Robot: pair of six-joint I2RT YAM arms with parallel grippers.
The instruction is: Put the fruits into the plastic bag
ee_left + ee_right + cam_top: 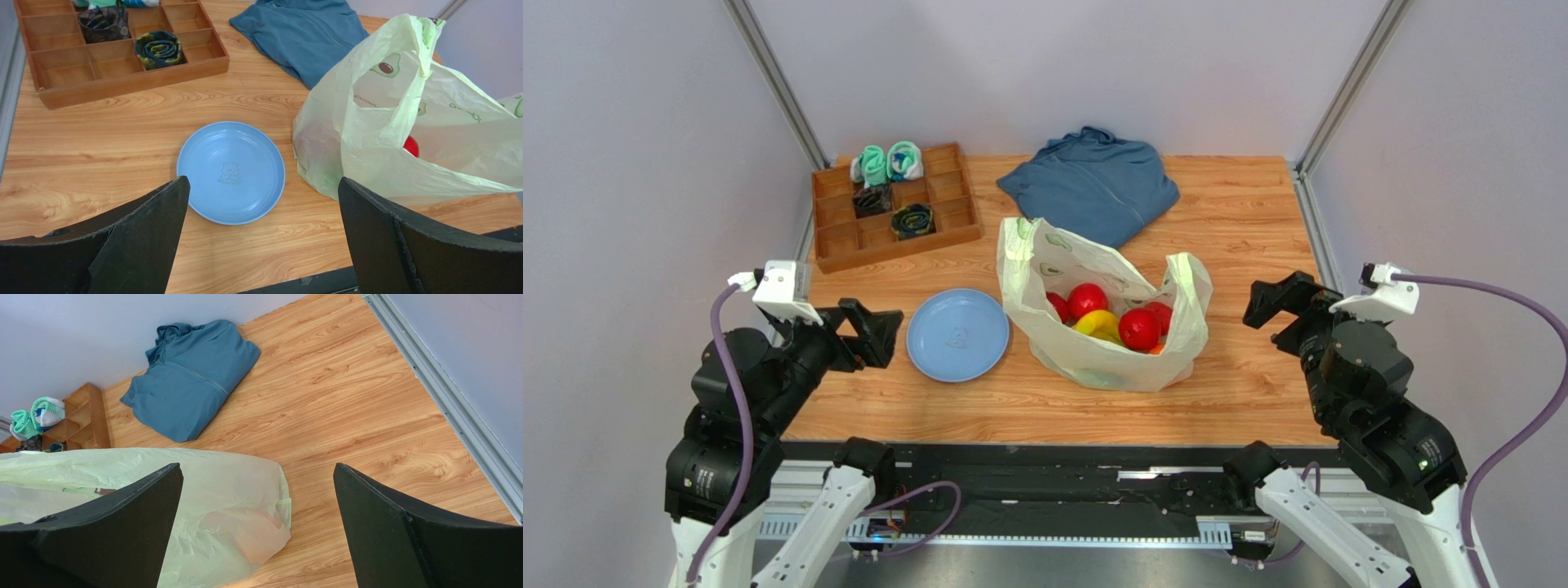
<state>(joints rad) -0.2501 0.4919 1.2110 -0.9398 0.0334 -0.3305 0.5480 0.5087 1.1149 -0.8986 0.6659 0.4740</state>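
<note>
The pale-green plastic bag [1100,312] stands open in the middle of the table, with red fruits [1087,299] and a yellow one [1097,325] lying inside it. One red fruit [410,147] shows through the bag [393,122] in the left wrist view, and the bag's side [233,508] fills the lower left of the right wrist view. My left gripper [873,333] hangs open and empty at the near left, beside the blue plate. My right gripper [1274,304] is open and empty to the right of the bag, apart from it.
A blue plate [957,335] lies left of the bag. A wooden tray [891,208] with rolled socks sits at the back left, and a folded blue garment [1090,184] at the back centre. Frame posts and a rail [454,404] border the table.
</note>
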